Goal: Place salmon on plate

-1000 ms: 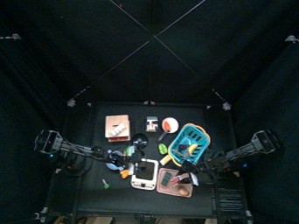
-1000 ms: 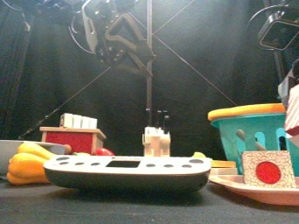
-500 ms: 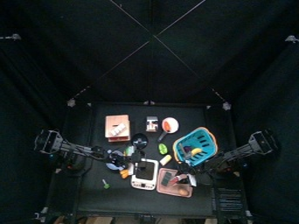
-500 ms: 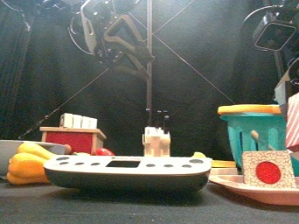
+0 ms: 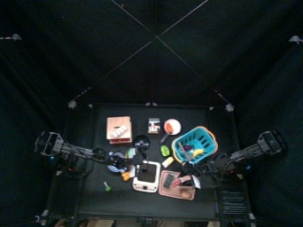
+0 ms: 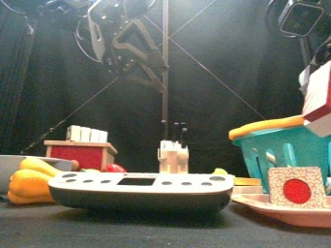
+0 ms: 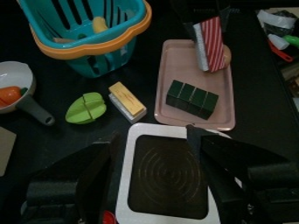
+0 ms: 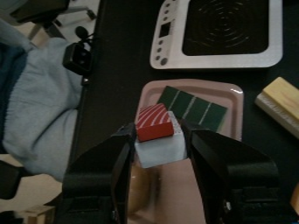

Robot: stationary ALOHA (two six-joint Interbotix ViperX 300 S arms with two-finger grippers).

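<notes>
Right hand [image 8: 163, 134] clamps red-striped salmon slice on white rice block [image 8: 156, 122], now lifted higher than second ago, hanging over pink rectangular plate [image 7: 181, 61]; release still pending. Beyond, left hand [image 7: 162, 142] spread wide, idle above white flat induction cooktop.

No legible text or labels.
</notes>
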